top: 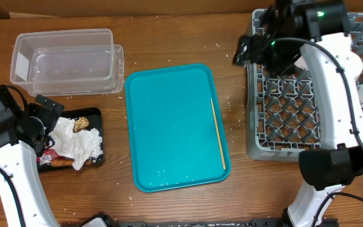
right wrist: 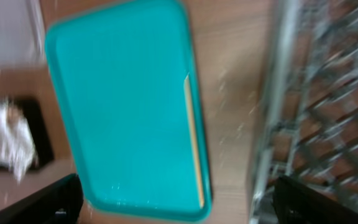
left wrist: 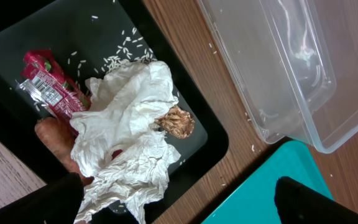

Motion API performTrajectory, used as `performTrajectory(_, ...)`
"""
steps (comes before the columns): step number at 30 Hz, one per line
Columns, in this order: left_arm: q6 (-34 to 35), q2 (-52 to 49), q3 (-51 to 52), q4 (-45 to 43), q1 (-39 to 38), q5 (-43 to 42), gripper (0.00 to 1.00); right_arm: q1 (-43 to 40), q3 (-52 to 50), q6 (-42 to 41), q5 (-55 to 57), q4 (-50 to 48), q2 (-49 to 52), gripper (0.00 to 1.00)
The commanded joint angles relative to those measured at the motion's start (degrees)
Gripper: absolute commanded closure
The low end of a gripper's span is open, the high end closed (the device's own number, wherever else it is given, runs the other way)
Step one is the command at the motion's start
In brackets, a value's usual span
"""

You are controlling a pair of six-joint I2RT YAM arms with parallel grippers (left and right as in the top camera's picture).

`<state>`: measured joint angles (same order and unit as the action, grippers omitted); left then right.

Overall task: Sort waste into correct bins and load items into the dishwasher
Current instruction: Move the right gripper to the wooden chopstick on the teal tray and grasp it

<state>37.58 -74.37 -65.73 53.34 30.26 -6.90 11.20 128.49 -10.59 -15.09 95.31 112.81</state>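
The waste lies in the black bin (top: 97,116): crumpled white napkins (left wrist: 129,124), a red wrapper (left wrist: 45,87), an orange carrot (left wrist: 51,140) and a brown food bit (left wrist: 176,121). My left gripper (left wrist: 179,208) hovers open over the bin, holding nothing. A thin wooden stick (top: 218,132) lies along the right side of the teal tray (top: 169,126). The grey dishwasher rack (top: 282,107) stands at the right, with white dishes (top: 353,63) partly hidden behind my right arm. My right gripper (right wrist: 179,202) is open and empty, above the rack's left edge (right wrist: 272,93).
A clear plastic container (top: 68,60) sits at the back left, just beyond the black bin. Rice grains (left wrist: 126,53) are scattered in the bin and on the wooden table (top: 238,120). The right wrist view is blurred.
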Motion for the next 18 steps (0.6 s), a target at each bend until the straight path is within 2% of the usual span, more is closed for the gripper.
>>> performTrajectory(1, 0.5, 0.0, -1.0, 0.0, 0.1, 0.0, 0.00, 5.1, -4.3, 2.3, -2.9, 1.3, 0.0, 0.00)
performTrajectory(5, 0.5, 0.0, -1.0, 0.0, 0.1, 0.0, 0.00, 10.1, -12.4, 2.1, -0.8, -1.8, 0.1, 0.01)
performTrajectory(10, 0.6, 0.0, -1.0, 0.0, 0.1, 0.0, 0.00, 14.9, -25.2, -0.3, -0.2, -12.2, 0.5, 0.04)
performTrajectory(18, 0.6, 0.0, -1.0, 0.0, 0.1, 0.0, 0.00, 16.1, -37.0, -0.8, 2.2, -20.8, 2.6, 0.04)
